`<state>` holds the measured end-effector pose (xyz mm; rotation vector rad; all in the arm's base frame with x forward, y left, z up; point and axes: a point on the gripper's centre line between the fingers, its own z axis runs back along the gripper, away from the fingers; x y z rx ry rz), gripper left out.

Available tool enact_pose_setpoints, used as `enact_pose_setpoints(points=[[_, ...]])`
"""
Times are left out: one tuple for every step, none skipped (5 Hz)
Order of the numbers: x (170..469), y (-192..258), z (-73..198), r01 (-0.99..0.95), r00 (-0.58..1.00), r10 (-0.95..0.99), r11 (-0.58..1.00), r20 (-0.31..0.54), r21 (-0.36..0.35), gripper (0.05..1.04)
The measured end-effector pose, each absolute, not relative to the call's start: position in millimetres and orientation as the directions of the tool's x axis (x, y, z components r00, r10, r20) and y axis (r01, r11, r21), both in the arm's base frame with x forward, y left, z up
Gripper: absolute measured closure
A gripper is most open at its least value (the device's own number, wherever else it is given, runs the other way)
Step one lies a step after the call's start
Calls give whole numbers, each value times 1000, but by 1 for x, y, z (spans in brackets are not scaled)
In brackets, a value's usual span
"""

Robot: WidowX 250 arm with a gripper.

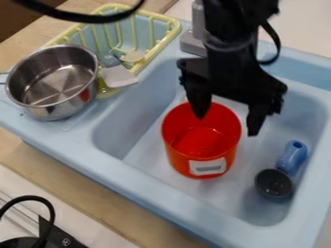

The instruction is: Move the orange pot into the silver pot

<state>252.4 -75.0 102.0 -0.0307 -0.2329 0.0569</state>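
Orange pot (pixel 202 140) upright in the sink basin (pixel 139 145), white label patch on its near side; tool (pixel 227 125) above it, fingers spread apart, nothing gripped; one fingertip over the pot's mouth, the other outside the rim on the right of the view; contact with the wall can't be told; silver pot (pixel 53 80) on the sink's left ledge in view, beside the yellow rack (pixel 171 30).

Step in hand, by my read: grasp the orange pot by its rim; early in the task. Lower straight with the wall between the two fingers, deep enough for a solid bite, not just the lip; close gently, as the wall looks thin and may flex; check hold before lifting. An off-centre rim grip will likely let the pot hang tilted; lift slowly, clear the basin edge, then cross to the silver pot; mind the white utensil head (pixel 119 76) right by that pot; openings look close in width, so centre and level before lowering, else it may catch on the rim or tip the silver pot; dark cup (pixel 273 184) and blue item (pixel 293 157) are well off, leave them.
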Motion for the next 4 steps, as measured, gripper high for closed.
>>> enact_pose_setpoints(points=[[254, -78, 96, -69, 972, 76, 997, 222, -40, 85], [254, -80, 89, -95, 975, 102, 994, 197, -47, 85], [257, -79, 81, -113, 976, 123, 992, 179, -64, 137], [258, -77, 79, -131, 971, 142, 989, 190, -69, 410]])
